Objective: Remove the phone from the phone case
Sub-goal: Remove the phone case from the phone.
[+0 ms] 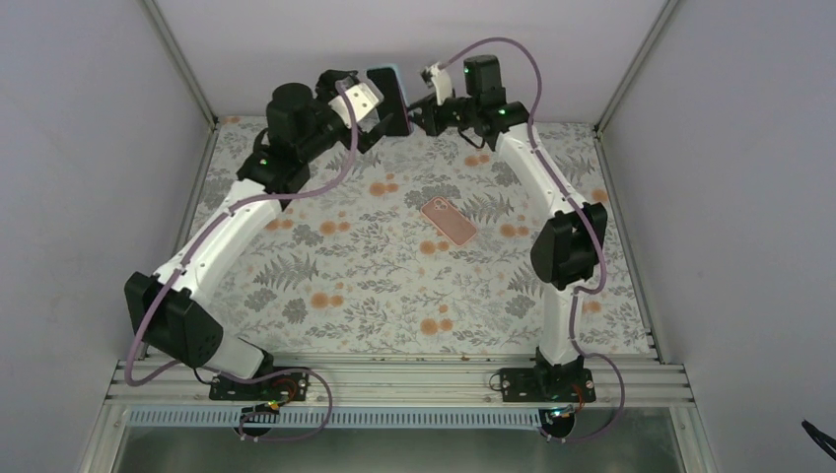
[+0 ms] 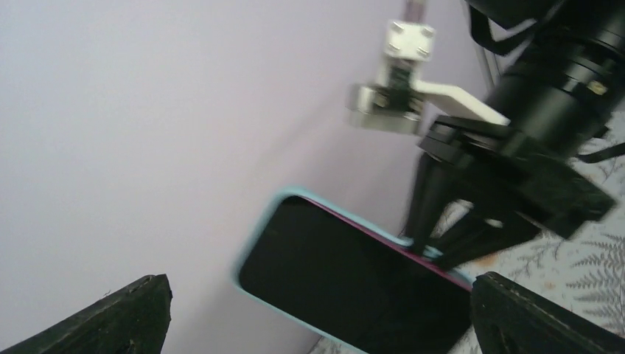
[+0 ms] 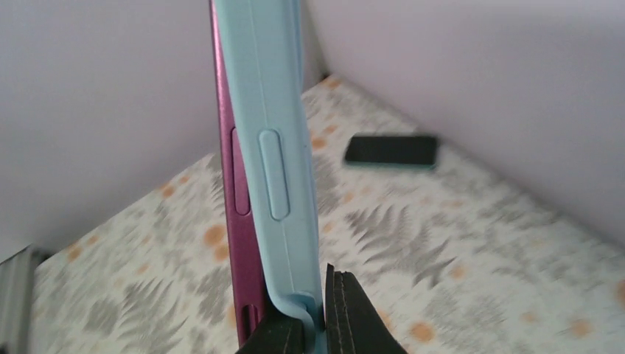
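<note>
One phone (image 3: pixel 232 221), magenta-edged with a dark screen, sits in one pale blue phone case (image 3: pixel 284 147), held upright over the table's (image 1: pixel 345 276) far edge. Right gripper (image 3: pixel 317 324) — jaws narrow, pinching the case's lip. Left gripper (image 2: pixel 322 284) — jaws wide, short of the phone; nothing gripped. One pink handset (image 1: pixel 449 220) lies flat mid-table.

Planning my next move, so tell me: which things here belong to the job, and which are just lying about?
Job: magenta phone; light blue phone case around it; right hand pinching the case's lip; left hand, phone ahead of its fingers.
Lying about: pink phone or case flat on the table; dark phone near the wall.
</note>
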Motion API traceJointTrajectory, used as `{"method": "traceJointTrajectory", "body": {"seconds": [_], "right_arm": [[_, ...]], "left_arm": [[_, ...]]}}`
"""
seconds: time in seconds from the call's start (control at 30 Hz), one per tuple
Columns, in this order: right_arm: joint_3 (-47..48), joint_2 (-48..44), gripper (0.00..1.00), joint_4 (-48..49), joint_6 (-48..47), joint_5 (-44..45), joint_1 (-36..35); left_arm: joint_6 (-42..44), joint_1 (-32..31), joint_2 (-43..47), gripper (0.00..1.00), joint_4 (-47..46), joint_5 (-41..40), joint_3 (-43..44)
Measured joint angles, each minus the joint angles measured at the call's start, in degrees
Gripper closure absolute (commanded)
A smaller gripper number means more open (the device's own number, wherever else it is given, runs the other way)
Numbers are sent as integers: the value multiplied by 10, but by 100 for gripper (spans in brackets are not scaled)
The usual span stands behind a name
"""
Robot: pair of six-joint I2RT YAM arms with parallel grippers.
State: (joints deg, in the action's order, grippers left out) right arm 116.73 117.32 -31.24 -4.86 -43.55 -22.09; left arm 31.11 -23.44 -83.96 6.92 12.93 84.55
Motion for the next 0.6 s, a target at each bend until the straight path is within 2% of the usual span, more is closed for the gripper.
{"method": "traceJointTrajectory", "body": {"seconds": [0.23,0.43,0.6], "right_arm": [[114,22,97,50,66,117,-11],[138,33,97,62,80,144,-19],[138,48,97,58,82,148,-19]], "left_arm": [[-12,-71,-63,0,-104,-70,-31],[-31,-82,-122,0,-159,-123,-33],[-37,-78,-131,0,-199,-173,-33]]}}
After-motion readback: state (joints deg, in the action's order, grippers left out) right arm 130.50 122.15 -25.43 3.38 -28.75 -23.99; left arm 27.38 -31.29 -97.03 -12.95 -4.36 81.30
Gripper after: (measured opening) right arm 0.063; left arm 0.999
